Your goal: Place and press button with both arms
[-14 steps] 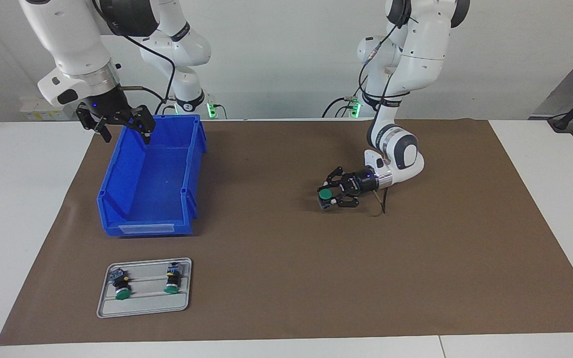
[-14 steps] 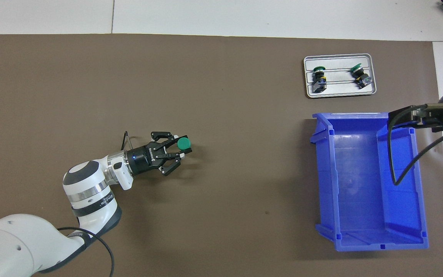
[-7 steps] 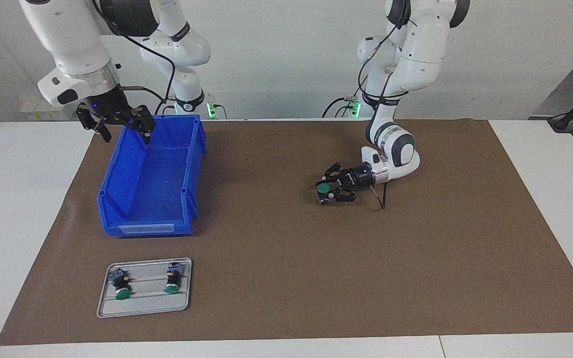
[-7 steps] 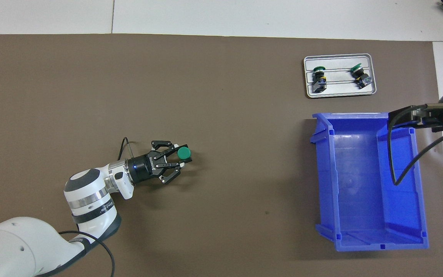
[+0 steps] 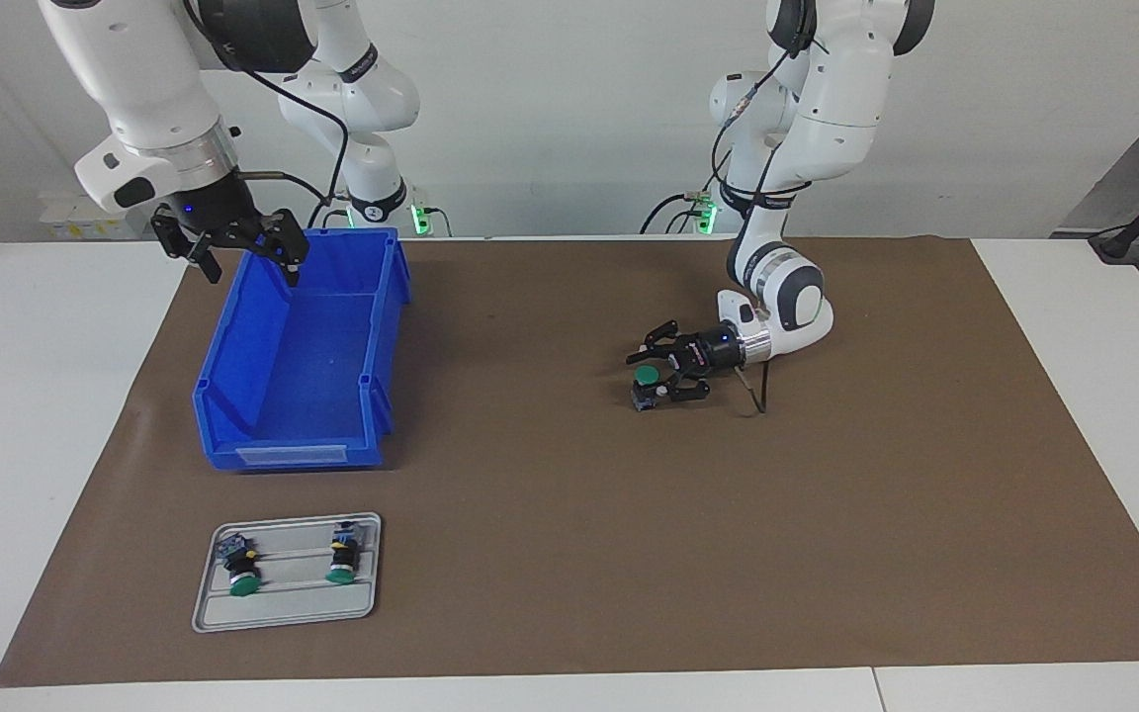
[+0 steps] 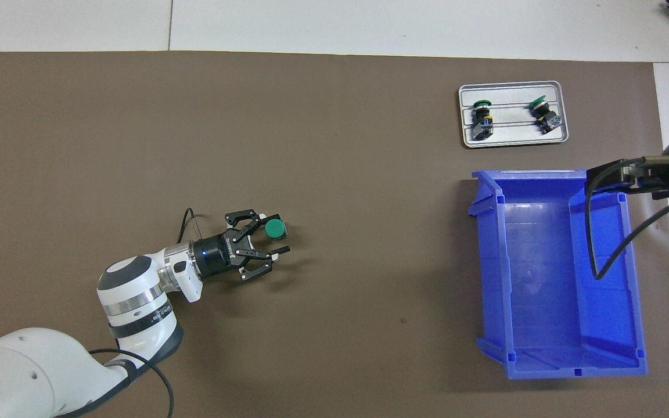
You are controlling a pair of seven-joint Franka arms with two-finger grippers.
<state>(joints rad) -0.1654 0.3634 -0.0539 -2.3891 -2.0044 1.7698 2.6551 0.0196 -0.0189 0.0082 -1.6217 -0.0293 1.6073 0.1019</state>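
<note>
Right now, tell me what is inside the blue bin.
The blue bin looks empty: its bare floor shows. The right gripper hangs over its corner nearest the robots, hiding that part.

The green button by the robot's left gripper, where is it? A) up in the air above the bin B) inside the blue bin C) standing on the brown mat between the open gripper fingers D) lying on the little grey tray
C: the button stands green cap up on the brown mat, between the spread fingers of the left gripper, far from the blue bin.
</note>
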